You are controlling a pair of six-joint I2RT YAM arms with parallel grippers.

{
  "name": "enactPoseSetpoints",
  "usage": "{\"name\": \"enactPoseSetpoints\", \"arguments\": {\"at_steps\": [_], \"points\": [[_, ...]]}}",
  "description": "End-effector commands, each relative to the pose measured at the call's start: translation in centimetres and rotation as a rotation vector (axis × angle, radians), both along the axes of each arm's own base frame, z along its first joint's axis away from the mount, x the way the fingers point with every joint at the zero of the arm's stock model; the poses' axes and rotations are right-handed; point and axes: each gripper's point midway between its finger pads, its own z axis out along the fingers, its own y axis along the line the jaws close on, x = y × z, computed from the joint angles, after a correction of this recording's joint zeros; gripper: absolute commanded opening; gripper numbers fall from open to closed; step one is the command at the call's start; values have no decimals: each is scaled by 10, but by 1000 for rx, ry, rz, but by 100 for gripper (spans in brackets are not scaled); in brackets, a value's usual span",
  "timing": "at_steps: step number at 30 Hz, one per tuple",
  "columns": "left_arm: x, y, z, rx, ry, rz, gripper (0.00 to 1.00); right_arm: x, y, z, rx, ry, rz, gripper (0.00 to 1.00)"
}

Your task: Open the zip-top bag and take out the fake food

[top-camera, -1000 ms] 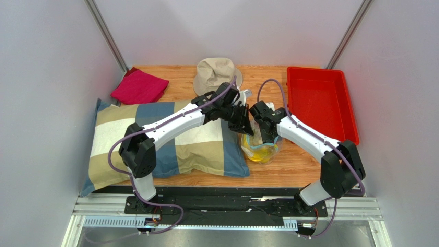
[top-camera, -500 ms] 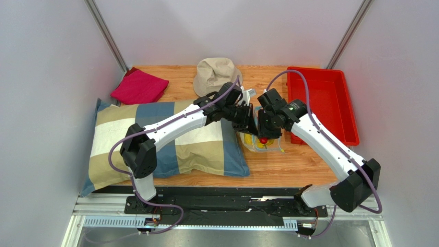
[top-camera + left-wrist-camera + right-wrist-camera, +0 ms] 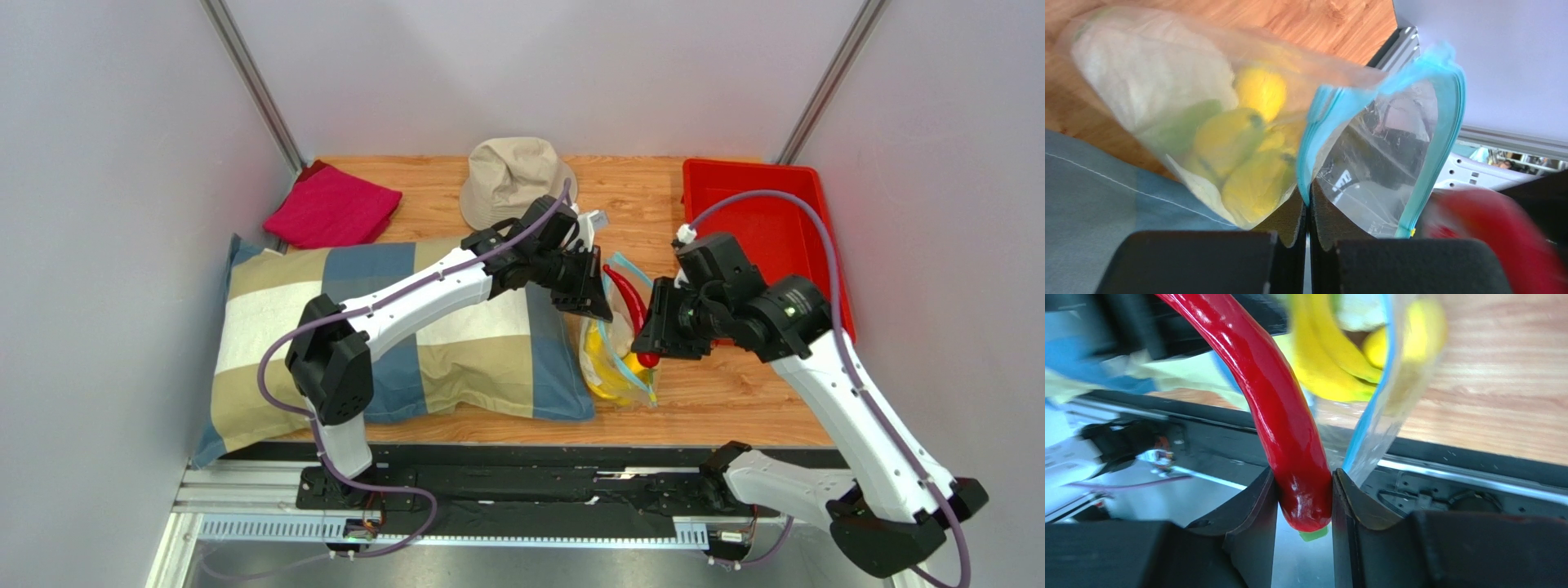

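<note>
Right of the pillow (image 3: pixel 258 337), left gripper (image 3: pixel 1308 226) is pinching the zip-top bag (image 3: pixel 1376 165) open, right gripper (image 3: pixel 1303 499) is clamping the red pepper (image 3: pixel 1250 370); next, lift it clear.

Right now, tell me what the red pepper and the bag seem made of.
Red pepper piece: hard plastic by its look, glossy, with sharp highlights. Zip-top bag: thin clear plastic film, crinkled, see-through, yellow fruit showing inside; its blue zip strip looks thicker.
</note>
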Motion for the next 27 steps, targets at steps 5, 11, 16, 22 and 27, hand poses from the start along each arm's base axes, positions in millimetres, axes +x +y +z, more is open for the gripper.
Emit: {"name": "enactPoseSetpoints", "arguments": {"at_steps": [5,11,16,22,27], "points": [[8,8,26,-12,-93,-6,0,-25,-16,77,127,-175,-8,0],[4,7,27,-6,-80,-56,0,25,-81,85,-150,-357,-315,0],[-8,9,25,-8,-57,-124,0,78,-108,64,-211,-308,-459,0],[-15,11,22,1,-71,-206,0,124,-165,-11,-207,-119,-716,1],[-11,14,31,12,-153,-266,0,143,-191,-50,-251,-33,-764,0]]}}
